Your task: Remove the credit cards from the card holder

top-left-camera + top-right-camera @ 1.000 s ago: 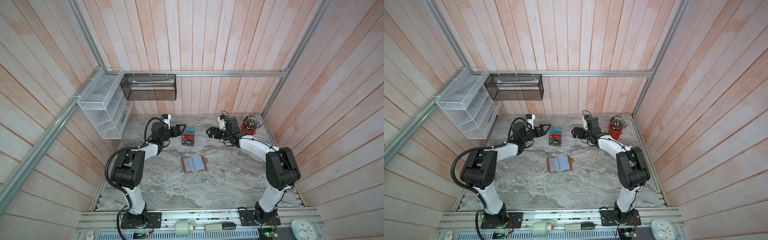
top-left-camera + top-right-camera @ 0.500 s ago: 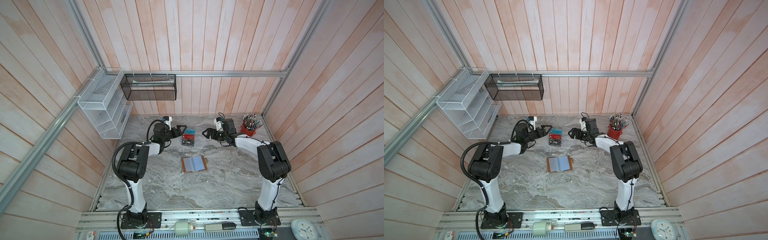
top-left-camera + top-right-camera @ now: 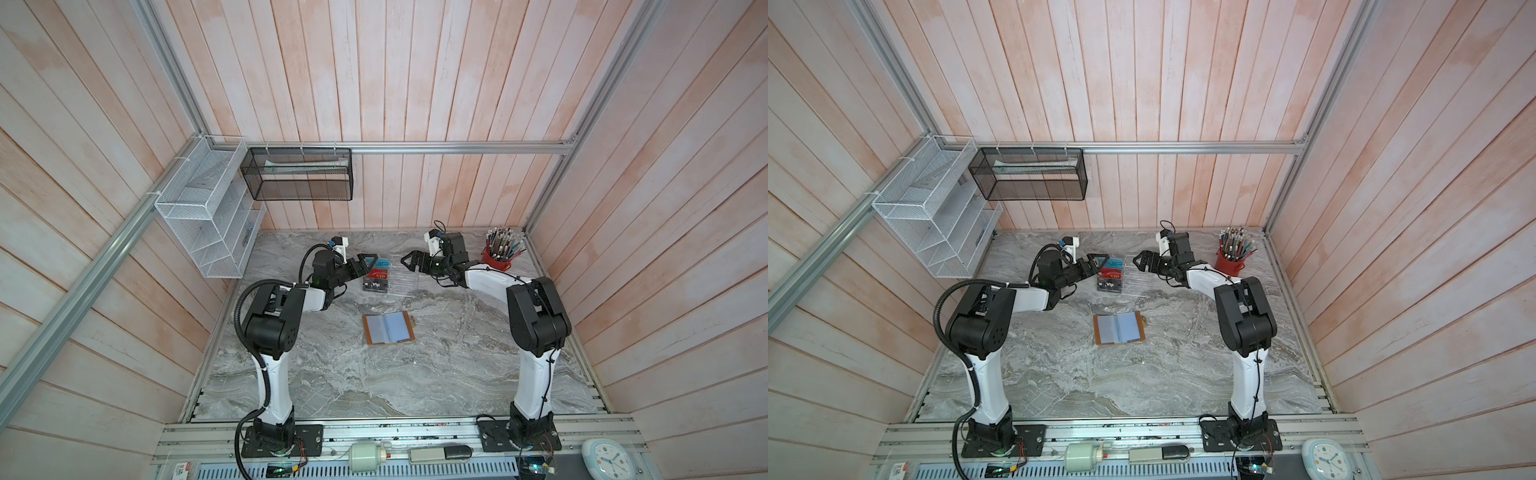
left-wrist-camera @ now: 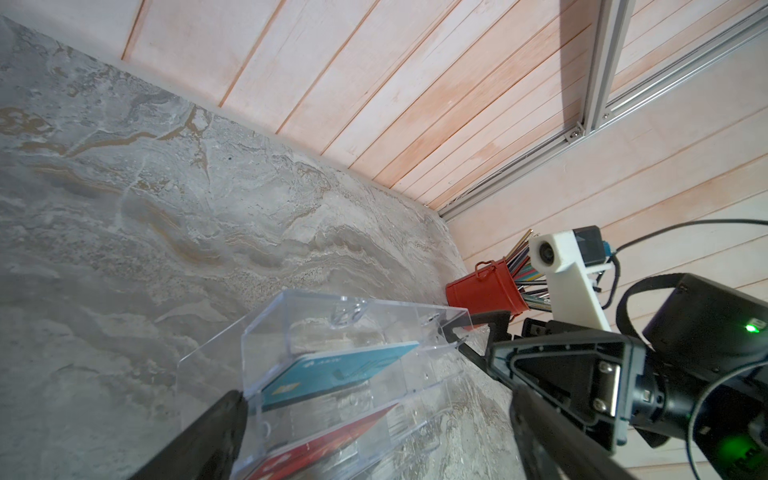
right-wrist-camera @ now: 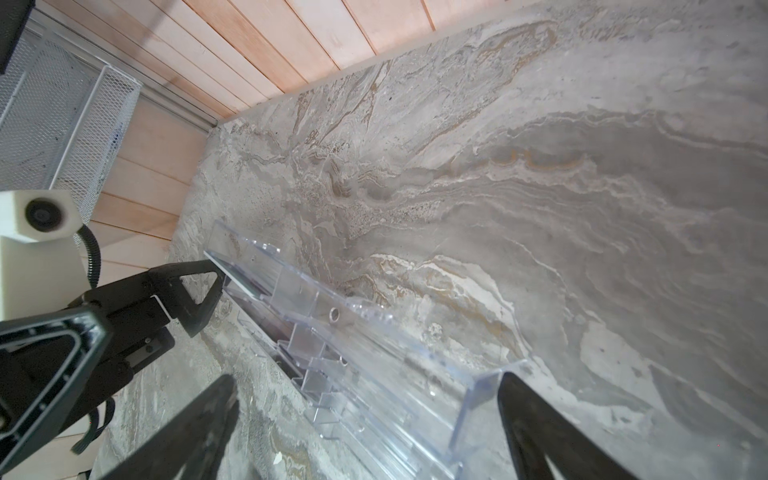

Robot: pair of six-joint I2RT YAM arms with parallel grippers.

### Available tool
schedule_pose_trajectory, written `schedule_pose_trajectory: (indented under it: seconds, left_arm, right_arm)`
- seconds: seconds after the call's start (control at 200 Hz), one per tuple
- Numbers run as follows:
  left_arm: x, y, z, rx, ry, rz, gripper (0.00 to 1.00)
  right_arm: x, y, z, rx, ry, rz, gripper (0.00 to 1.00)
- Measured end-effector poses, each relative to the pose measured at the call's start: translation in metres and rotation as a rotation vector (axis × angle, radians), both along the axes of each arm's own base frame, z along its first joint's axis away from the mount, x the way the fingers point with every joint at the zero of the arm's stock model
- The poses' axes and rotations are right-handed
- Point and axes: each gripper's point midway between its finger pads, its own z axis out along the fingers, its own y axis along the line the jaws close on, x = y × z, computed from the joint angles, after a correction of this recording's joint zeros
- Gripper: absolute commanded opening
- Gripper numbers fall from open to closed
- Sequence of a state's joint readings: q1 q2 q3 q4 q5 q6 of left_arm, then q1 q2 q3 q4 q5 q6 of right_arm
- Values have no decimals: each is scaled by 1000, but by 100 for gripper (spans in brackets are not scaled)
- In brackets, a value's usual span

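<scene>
Card holder (image 3: 388, 327) is lying open on the surface (image 3: 436, 365), sleeves up. Credit cards (image 3: 379, 274) are sitting in the clear rack (image 3: 399, 277) behind it. Left tool (image 3: 365, 265) and right tool (image 3: 409, 262) are flanking that rack, jaws apart.

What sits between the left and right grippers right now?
The clear acrylic rack, with the credit cards at its end nearest the left gripper, fills the gap to the right gripper. Both top views show it.
</scene>
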State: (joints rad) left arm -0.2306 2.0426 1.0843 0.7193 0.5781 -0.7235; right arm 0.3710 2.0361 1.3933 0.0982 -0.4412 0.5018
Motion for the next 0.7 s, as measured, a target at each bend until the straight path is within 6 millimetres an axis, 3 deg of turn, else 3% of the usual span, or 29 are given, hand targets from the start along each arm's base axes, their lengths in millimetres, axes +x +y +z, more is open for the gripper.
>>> schedule_pose_trajectory:
  seconds: [0.39, 0.7]
  left_arm:
    - [-2, 4, 0, 4, 3, 22, 100]
    - [-16, 25, 22, 51, -30, 71, 100]
  right_arm:
    - [10, 6, 3, 14, -14, 21, 98]
    - [12, 7, 8, 2, -34, 37, 98]
